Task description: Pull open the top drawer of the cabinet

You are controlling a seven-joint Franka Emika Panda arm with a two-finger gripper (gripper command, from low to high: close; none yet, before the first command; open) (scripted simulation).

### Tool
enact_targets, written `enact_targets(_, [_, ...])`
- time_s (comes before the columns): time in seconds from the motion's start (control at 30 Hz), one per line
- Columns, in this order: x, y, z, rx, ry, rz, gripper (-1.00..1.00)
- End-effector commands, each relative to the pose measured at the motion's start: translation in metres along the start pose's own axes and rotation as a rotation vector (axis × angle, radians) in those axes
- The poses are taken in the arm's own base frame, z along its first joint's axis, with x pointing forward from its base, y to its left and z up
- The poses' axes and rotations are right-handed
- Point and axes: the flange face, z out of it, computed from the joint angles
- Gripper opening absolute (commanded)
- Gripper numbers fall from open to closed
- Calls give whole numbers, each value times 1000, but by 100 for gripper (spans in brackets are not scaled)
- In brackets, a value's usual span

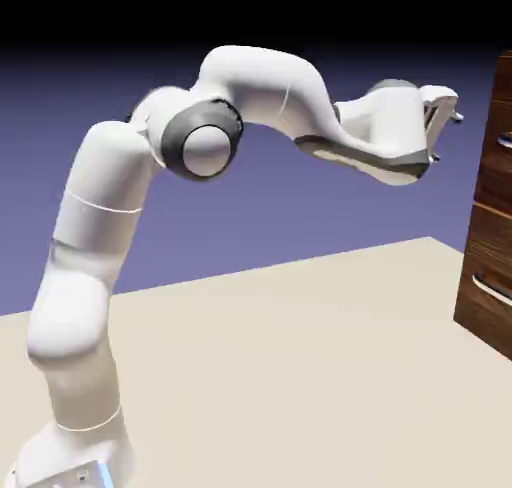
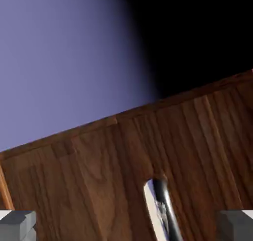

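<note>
Grey squarish fingertips [image 2: 17, 226] sit at the hand view's bottom corners, the two-finger gripper [image 2: 126, 226] wide open w/ nothing held. Betw. them in that view, the silver bar handle [image 2: 163, 210] shows on a dark brown wood-grain drawer front [image 2: 99, 180]; can't tell if it's the top drawer's. Tall dark brown wood-grain cabinet [image 1: 490, 246] stands at the exterior view's R edge, partly out of frame. White jointed arm [image 1: 265, 81] reaches toward its upper part, gripper apart from the wood.
</note>
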Motion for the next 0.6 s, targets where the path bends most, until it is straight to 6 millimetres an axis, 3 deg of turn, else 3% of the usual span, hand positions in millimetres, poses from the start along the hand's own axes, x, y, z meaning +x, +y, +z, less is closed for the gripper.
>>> enact_targets(0.0, [-3,3,5,-5,10,-19,0])
enact_targets(0.43, [-52,66,63,-107,107,-254,0])
enact_targets(0.57, [-50,59,68,-103,112,-263,0])
